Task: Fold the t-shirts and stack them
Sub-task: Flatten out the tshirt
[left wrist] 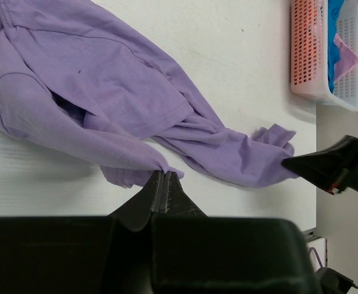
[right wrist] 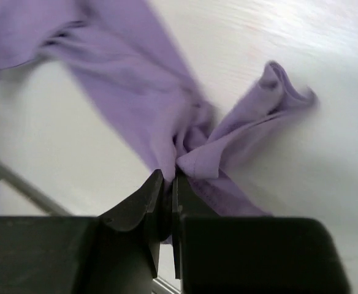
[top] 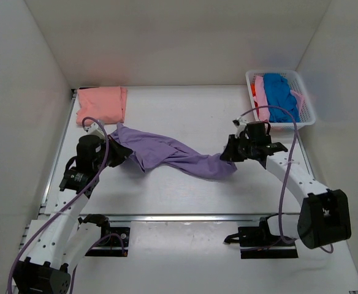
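While both claws pinch the lavender t-shirt (top: 167,156), we read it so:
Left gripper (left wrist: 165,177): jaws fully closed, a fold of hem nipped at the tips.
Right gripper (right wrist: 170,180): closed likewise, on a bunched end of the cloth.
Shirt position: twisted across mid-table (top: 185,196), strung between the two claws and lying on the surface.
Others: salmon t-shirt (top: 101,104) folded at the far-left corner; blue t-shirt (top: 280,95) in the basket (top: 277,72), far right.
Handling: we judge it light and limp, with no stiffness; it will rope up rather than lie flat.
Grip points: we'd take hem corners or shoulder seams, not bunches.
Writing: no label, brand or print we can read.
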Available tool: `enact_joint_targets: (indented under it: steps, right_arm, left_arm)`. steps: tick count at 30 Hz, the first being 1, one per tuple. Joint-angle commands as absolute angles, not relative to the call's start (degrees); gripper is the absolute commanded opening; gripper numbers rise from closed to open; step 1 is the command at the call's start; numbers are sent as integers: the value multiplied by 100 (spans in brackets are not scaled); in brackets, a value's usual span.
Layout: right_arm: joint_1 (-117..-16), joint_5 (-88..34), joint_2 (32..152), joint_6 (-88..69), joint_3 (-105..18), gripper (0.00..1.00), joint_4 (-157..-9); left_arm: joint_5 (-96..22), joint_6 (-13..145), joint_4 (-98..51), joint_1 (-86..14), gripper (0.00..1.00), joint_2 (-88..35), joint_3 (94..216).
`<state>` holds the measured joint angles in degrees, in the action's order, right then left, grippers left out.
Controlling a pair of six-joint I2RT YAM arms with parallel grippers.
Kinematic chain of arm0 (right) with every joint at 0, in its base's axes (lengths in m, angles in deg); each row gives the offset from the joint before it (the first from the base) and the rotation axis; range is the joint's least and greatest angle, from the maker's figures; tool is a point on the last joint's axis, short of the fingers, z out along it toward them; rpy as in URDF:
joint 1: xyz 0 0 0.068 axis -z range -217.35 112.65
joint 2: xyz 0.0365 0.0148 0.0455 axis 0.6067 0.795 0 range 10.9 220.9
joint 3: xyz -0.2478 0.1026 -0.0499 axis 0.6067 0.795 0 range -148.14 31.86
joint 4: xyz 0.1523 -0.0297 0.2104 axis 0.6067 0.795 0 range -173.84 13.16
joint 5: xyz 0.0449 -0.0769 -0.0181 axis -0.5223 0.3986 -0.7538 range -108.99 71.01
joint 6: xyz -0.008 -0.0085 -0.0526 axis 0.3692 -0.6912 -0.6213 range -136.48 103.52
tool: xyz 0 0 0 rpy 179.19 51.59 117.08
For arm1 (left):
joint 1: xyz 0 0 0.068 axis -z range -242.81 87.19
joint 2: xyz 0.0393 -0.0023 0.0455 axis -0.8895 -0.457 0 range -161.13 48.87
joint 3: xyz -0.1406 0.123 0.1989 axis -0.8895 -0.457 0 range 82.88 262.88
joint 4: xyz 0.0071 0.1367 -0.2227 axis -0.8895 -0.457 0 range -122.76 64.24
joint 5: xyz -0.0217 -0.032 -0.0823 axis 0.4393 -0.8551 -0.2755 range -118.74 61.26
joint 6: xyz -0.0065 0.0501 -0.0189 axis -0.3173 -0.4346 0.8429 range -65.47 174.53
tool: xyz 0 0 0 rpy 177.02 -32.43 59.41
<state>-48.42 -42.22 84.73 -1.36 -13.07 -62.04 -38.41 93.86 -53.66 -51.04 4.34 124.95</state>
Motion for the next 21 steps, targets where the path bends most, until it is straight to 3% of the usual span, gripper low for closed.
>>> enact_joint_targets:
  steps: [1,4,6,8,10,13,18,21]
  right_arm:
    - [-5534,-4782,7903,-811,-1893,0,-5970]
    - [-6106,-4887,7928,-944,-1606,3,-5126]
    - [-6484,-4705,7763,-805,-1088,14,-4870]
    - [-6582,-4450,7552,-455,-569,40,-4894]
    - [-6627,-4647,7182,-285,-410,55,-5130]
    - [-5802,-5202,6874,-92,-417,66,-5386]
    - [-5168,-4941,6848,-154,-610,66,-5404]
    - [-5421,-4765,6874,-13,-681,52,-5615]
  left_arm:
    - [-3911,9303,-5336,-5156,0,563,12639]
    - [-3937,9356,-5318,-5165,0,563,12621]
    - [-3937,9347,-5301,-5165,0,554,12656]
    - [-3937,9364,-5258,-5182,0,563,12587]
    - [-3964,9373,-5205,-5191,0,589,12499]
    - [-4060,9426,-5134,-5173,0,572,12402]
    - [-4060,9452,-5090,-5138,0,563,12463]
    - [-4086,9461,-5073,-5165,0,563,12437]
